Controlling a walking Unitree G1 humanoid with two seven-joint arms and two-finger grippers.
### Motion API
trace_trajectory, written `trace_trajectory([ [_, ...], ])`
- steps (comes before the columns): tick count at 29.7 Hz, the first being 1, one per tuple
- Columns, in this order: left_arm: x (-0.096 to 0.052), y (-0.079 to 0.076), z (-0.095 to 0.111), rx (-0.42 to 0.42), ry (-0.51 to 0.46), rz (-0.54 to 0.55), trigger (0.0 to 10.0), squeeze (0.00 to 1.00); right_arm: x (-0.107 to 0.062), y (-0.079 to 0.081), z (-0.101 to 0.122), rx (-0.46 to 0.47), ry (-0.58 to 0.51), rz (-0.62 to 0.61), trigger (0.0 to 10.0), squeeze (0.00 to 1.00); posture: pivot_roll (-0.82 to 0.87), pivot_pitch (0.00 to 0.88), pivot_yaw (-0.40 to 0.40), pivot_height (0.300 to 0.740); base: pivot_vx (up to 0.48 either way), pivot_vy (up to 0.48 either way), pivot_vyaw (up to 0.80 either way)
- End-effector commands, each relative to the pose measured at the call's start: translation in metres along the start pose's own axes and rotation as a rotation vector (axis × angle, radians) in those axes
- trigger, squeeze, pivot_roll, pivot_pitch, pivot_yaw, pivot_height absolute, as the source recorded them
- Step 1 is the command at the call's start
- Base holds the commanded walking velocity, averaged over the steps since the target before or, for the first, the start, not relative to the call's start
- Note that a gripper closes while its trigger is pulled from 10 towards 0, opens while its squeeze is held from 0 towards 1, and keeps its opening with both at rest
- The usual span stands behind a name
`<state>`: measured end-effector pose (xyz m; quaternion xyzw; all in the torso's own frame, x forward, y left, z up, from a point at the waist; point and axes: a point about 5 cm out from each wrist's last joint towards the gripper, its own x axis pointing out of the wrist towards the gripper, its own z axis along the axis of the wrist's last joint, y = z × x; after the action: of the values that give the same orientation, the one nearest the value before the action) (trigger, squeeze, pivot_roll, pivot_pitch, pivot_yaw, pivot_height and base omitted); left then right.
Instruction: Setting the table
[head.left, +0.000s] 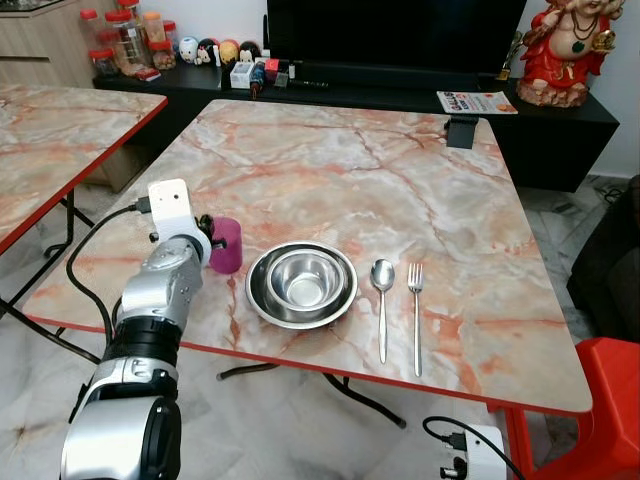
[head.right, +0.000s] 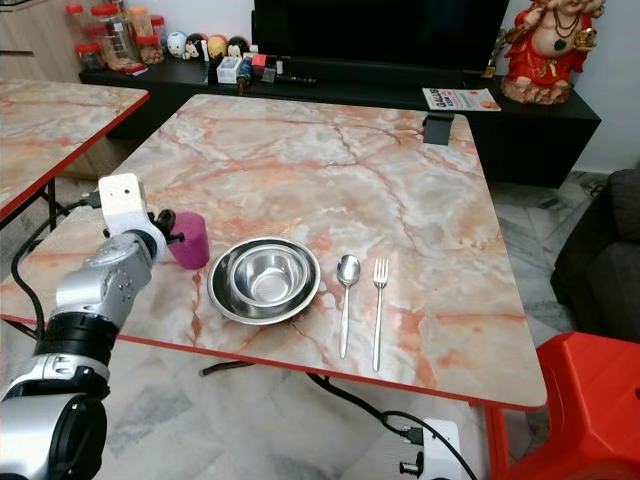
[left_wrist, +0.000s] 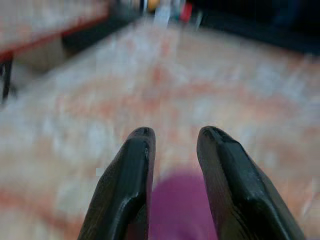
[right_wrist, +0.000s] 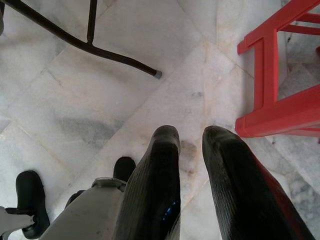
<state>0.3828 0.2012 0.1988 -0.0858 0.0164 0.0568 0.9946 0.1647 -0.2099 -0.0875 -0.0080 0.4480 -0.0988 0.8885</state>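
Observation:
A purple cup (head.left: 228, 250) stands on the marble table (head.left: 330, 170) near its front left edge, just left of a steel bowl (head.left: 303, 280) nested in a steel plate (head.left: 262, 302). A spoon (head.left: 382, 290) and a fork (head.left: 415, 300) lie side by side right of the plate. My left gripper (head.left: 207, 233) reaches in from the left. In the left wrist view its two fingers (left_wrist: 135, 165) are open, with the cup (left_wrist: 177, 210) between and beyond them, not yet gripped. My right gripper (right_wrist: 192, 135) hangs idle over the floor, fingers close together.
A second marble table (head.left: 50, 150) stands at the left. A red plastic stool (head.left: 610, 400) is at the front right, with the white camera mount of my right arm above the floor. A black TV console (head.left: 400, 95) with jars and a statue lines the back wall.

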Motion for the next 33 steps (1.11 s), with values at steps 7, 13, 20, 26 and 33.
trace_trajectory([
  [7,-0.022,0.069,0.047,0.063,-0.323,0.212,10.0,0.0,0.0,0.0,0.003,0.015,-0.017,-0.004,10.0,0.0,-0.02,0.0,-0.024,0.74,0.0,0.0,0.0],
  [13,-0.05,0.139,0.04,0.352,-0.298,0.457,10.0,0.0,0.0,0.002,0.003,0.016,-0.018,-0.001,10.0,0.0,-0.01,0.0,-0.026,0.74,0.0,0.0,0.0],
  [20,-0.066,0.174,0.019,0.509,-0.202,0.555,10.0,0.0,0.0,0.004,0.002,0.014,-0.017,0.003,10.0,0.0,0.0,0.0,-0.025,0.74,0.0,0.0,0.0],
  [26,-0.112,0.218,-0.089,0.492,0.198,0.651,10.0,0.0,-0.001,0.008,-0.001,0.018,-0.01,0.011,10.0,0.0,-0.01,0.0,-0.005,0.74,0.0,0.0,0.0],
  [33,-0.148,0.203,-0.167,0.378,0.458,0.601,10.0,0.0,-0.001,0.006,-0.004,0.023,-0.003,0.004,10.0,0.0,-0.02,0.0,0.004,0.74,0.0,0.0,0.0],
])
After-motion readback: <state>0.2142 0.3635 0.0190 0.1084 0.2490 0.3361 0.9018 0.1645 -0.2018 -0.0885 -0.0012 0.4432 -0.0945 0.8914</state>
